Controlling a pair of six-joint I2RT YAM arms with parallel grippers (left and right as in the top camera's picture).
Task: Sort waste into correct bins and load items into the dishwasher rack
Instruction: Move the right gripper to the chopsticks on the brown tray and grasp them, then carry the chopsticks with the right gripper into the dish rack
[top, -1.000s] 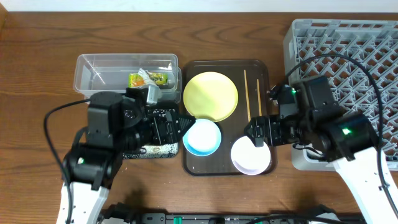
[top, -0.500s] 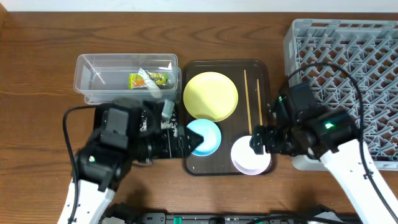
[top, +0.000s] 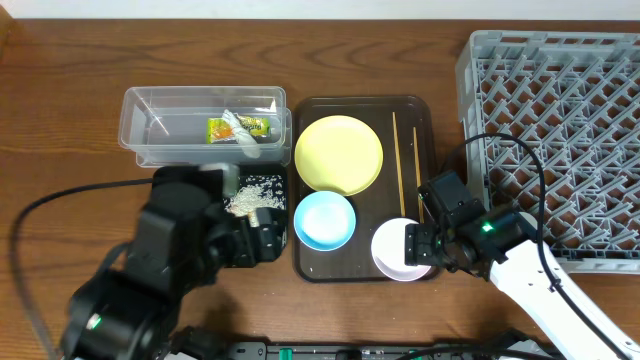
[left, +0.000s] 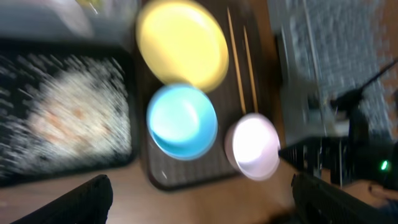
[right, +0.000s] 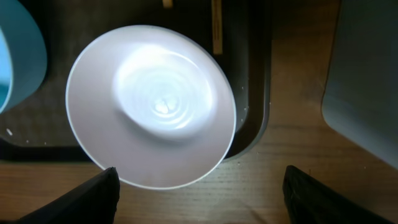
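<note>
Though in black container (left: 25, 165), rice (left: 68, 106) (scattered)

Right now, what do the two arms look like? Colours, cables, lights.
Left arm: bulky black joint housings, small green light, thin black cable looping off its side. Right arm: black housings by the wrist, smooth white link behind, green indicator, long black cable arching over the grey lattice plastic rack. Left end effector and right end effector: black fingers.
</note>
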